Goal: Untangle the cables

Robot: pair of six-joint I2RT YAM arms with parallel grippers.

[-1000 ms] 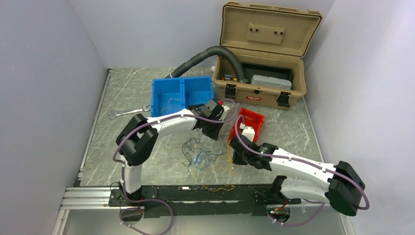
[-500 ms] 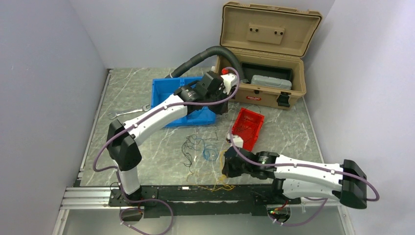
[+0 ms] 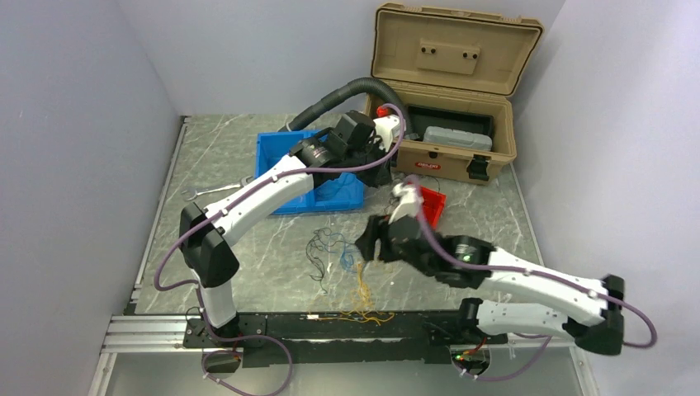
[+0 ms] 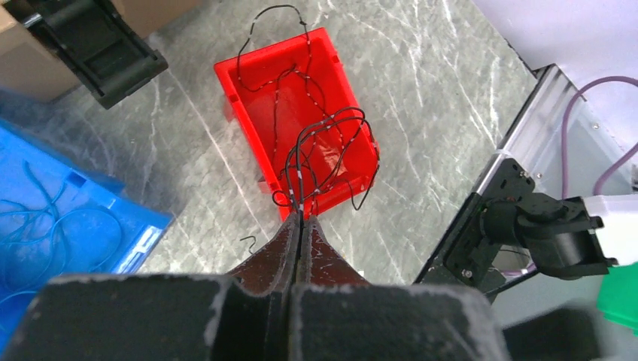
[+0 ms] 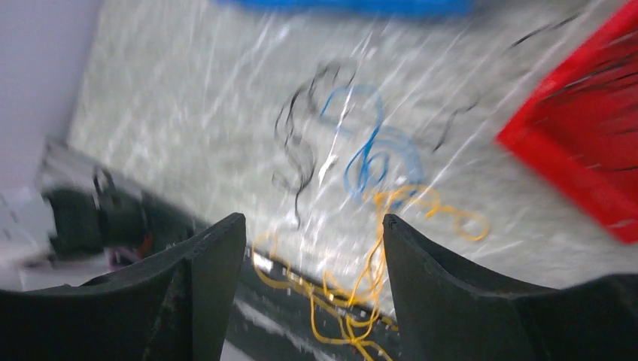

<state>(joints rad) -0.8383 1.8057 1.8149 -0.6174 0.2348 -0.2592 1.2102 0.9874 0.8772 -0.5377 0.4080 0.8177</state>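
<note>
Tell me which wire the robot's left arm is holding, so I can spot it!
Find the tan toolbox at the back; a red bin sits in front of it. Over that bin the shut left gripper pinches a thin black cable that loops down towards it. The other cables lie loose, with no gripper on them.

looking for lettering now: the only candidate is a small red badge (image 3: 427, 165) on the front wall of the tan case (image 3: 450, 58). pale marks run across it, but they're too small to make out. so nothing here can be read.
</note>
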